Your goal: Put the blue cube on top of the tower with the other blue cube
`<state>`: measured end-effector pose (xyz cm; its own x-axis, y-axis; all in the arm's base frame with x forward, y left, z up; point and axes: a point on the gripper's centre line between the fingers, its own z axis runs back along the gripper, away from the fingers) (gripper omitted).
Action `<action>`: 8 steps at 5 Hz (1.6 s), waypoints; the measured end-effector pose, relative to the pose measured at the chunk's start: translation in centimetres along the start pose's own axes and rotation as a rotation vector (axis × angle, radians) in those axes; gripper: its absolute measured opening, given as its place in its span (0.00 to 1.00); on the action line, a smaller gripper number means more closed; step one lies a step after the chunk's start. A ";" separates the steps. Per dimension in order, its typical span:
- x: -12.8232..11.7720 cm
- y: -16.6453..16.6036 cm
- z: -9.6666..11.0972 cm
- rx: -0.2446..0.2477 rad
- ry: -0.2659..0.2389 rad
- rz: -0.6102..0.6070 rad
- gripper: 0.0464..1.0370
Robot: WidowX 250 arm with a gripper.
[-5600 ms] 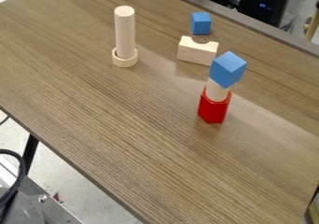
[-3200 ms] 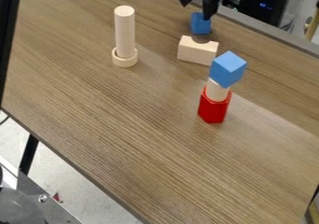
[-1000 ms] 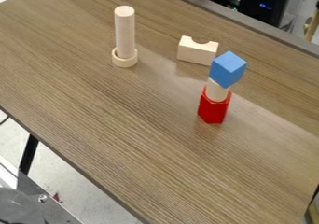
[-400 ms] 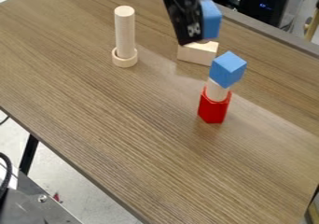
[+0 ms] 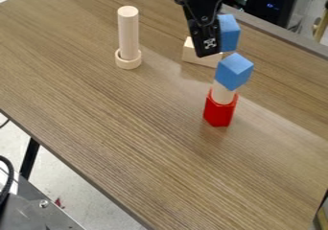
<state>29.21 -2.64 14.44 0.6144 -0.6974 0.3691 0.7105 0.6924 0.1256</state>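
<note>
Claw (image 5: pixel 217 43) hangs in the upper part of the camera view, right of centre, pointing down. Its fingers (image 5: pixel 204 36) are closed on the held cube (image 5: pixel 229 32), blue, gap about one cube wide; the near finger lies along the cube's left side as viewed, the far one is hidden. Held cube is clear of the table (image 5: pixel 115 138). Tower (image 5: pixel 222 98) stands below the claw in the view, slightly to the right. Order from the bottom: red block (image 5: pixel 219 113), pale post (image 5: pixel 222 91) rising from its rim, top cube (image 5: pixel 234 71), also blue, sitting with a corner toward the camera. In the view, the held cube's lower edge comes just above the top cube; cannot tell from this angle whether it is squarely over the tower. Notched block (image 5: pixel 192 54), pale wood, on the table behind the claw, partly covered by the near finger. Well apart from the claw, toward the view's left: pale rod (image 5: pixel 129 32), upright, with a ring (image 5: pixel 129 63) around its foot. Dark equipment (image 5: pixel 269 4) beyond the table's far edge, right of the claw.
</note>
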 end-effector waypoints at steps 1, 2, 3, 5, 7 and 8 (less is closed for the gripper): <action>0.8 0.2 -0.3 -0.011 -0.016 -0.017 0.52; 1.6 0.3 -0.5 -0.019 -0.026 -0.056 0.52; 2.2 0.1 -0.5 -0.021 -0.034 -0.080 0.52; 2.3 0.0 -1.3 -0.023 -0.012 -0.127 0.52; 1.7 0.2 -2.0 -0.023 0.025 -0.155 0.52; 1.7 0.3 -2.2 -0.022 0.028 -0.161 0.52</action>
<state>31.18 -4.00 13.10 0.5008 -0.8042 0.3201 0.8079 0.5670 0.1604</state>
